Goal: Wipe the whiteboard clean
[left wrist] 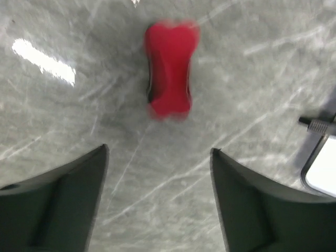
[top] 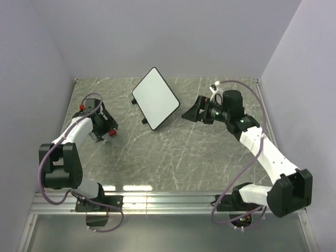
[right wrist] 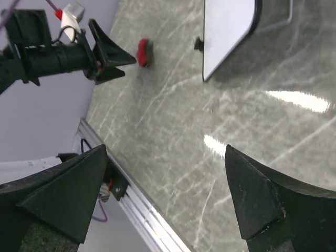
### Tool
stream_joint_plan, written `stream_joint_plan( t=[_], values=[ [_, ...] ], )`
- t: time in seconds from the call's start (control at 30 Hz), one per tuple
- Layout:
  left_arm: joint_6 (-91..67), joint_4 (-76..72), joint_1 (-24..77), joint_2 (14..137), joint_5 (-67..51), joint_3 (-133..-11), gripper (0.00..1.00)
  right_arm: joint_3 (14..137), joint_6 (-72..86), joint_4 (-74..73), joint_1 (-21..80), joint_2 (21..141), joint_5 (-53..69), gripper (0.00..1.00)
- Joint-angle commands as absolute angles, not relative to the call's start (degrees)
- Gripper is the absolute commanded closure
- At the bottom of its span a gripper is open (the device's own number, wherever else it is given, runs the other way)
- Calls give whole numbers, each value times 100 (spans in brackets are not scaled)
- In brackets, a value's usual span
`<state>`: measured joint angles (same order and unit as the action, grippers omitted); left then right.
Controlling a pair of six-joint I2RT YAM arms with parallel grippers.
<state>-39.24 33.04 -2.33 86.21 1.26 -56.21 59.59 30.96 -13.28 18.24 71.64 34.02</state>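
Note:
The whiteboard point(top: 155, 98) stands tilted at the middle back of the table, and its white face shows no marks. In the right wrist view the whiteboard point(right wrist: 228, 31) is at the top, and one corner of the whiteboard point(left wrist: 323, 170) shows at the right edge of the left wrist view. A red eraser point(left wrist: 169, 76) lies loose on the marble just beyond my left gripper point(left wrist: 158, 149), which is open with nothing between its fingers. From above, the eraser point(top: 112, 132) sits at the tip of the left gripper point(top: 105, 134). My right gripper point(top: 190, 114) hangs open and empty to the right of the board.
The grey marble table point(top: 173, 157) is walled on three sides. An aluminium rail point(top: 168, 202) runs along the near edge and carries both arm bases. In the right wrist view the left gripper point(right wrist: 113, 58) and the eraser point(right wrist: 143, 52) show at the upper left.

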Motion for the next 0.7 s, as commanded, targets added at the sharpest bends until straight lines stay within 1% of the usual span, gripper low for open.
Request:
stream_joint_plan(
  t=[0.0,0.03,0.1,0.23,0.47,0.57,0.67],
  values=[
    [-4183,3585,-27,8157,316,-5546,8,5644,3103,-1309,1863,6568,3401,0],
    [-4236,3629,-9,8069,325,-5537,1,5556,3111,-1336,1863,6470,3384,0],
    [-4368,3805,289,7841,430,-5598,1,5363,3146,-1362,1854,6181,3401,0],
    [-4561,4279,579,7305,633,-5757,1,5133,3365,-1389,1881,5723,3375,0],
    [-4675,4456,817,5479,167,-5686,1,4721,3656,-1634,2039,4730,3226,0],
    [-4754,4526,817,5125,1,-5897,1,4580,3709,-1897,2039,4352,3156,0],
    [-4755,4859,817,5220,-44,-6406,1,4404,3753,-2126,2057,3992,3216,0]
  ],
)
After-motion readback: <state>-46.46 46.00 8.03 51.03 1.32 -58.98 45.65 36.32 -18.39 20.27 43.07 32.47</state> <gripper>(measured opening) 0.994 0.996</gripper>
